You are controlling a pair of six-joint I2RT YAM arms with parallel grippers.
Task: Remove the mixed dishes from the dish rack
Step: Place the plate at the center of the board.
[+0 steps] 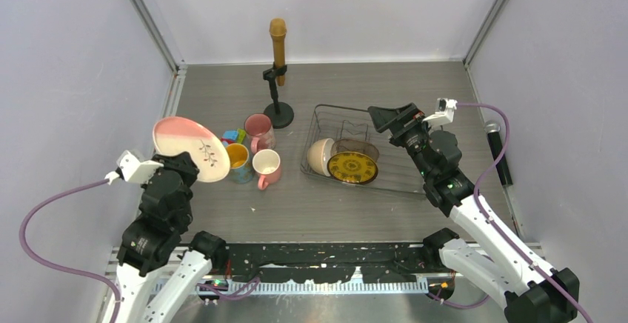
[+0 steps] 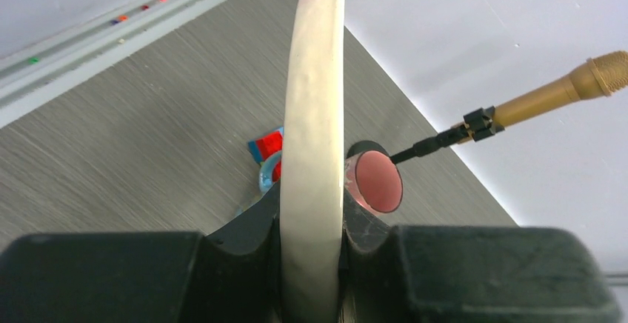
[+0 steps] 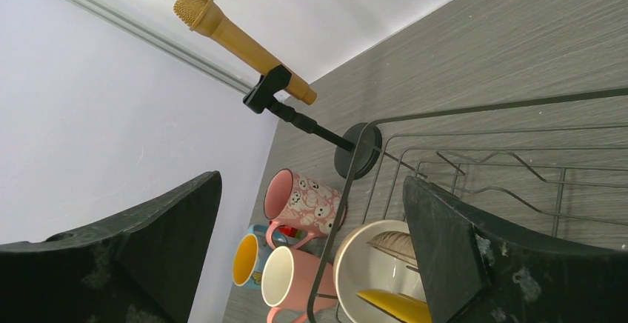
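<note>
The left gripper (image 1: 180, 166) is clamped on the rim of the big pink-and-cream plate (image 1: 189, 145), which hangs in the air off the table, well clear of the dish rack (image 1: 403, 167). The plate stands out past the fingers on its edge. From the wrist view it is a thin upright band running straight away from the gripper, cream end in the jaws and pink end farthest out. From above it looks like a tilted oval, its long line slanting away from the gripper to the left, its face turned up and towards the mugs. That narrow pinch at one edge worries me: most of the plate's weight sits beyond the fingers, so a quick swing or a bump could make it pivot or slide out. Just to the right of the gripper, close under the plate's lower edge, stand the mug with yellow inside (image 1: 238, 160), two pink mugs (image 1: 266, 167) and some toy blocks (image 1: 233, 136). Lowering the plate there would likely clip a rim or tip a mug. The right gripper (image 1: 385, 118) hovers above the far side of the rack with its jaws spread wide, holding nothing. Below and ahead of it lie a cream bowl (image 1: 321, 156), a brownish bowl (image 1: 355, 147) and the yellow patterned plate (image 1: 352, 167), and a careless descent could catch a finger on the wires.
</note>
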